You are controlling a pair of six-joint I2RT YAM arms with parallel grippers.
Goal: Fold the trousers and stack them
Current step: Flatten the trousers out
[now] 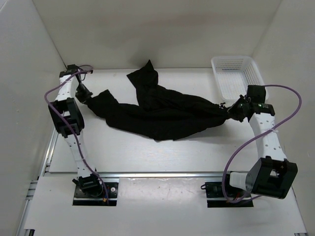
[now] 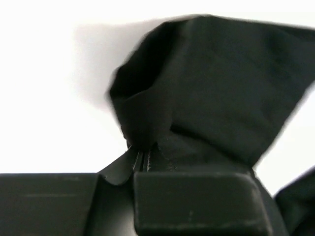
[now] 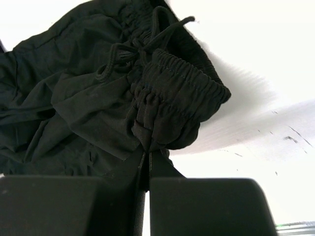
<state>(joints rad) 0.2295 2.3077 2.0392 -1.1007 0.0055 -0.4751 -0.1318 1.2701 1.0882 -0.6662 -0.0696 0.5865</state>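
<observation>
Trousers (image 1: 162,115) stretched across mid worktop (image 1: 197,157), sagging onto it. Left tool (image 1: 84,94) clamped on a leg end near the left edge, right tool (image 1: 230,110) clamped on the waistband (image 3: 182,93) near the right edge. Likely pulling lengthwise to straighten before folding.

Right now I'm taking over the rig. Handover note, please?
Left hand: shut on one leg end of the trousers.
Right hand: shut on the waistband.
Trousers: stretched between the two hands across the table, bunched, with the other leg trailing toward the back. The basket is at the far right, beside the right hand.
Done: both ends gripped, no fold made.
Left: lay flat, fold, stack.
</observation>
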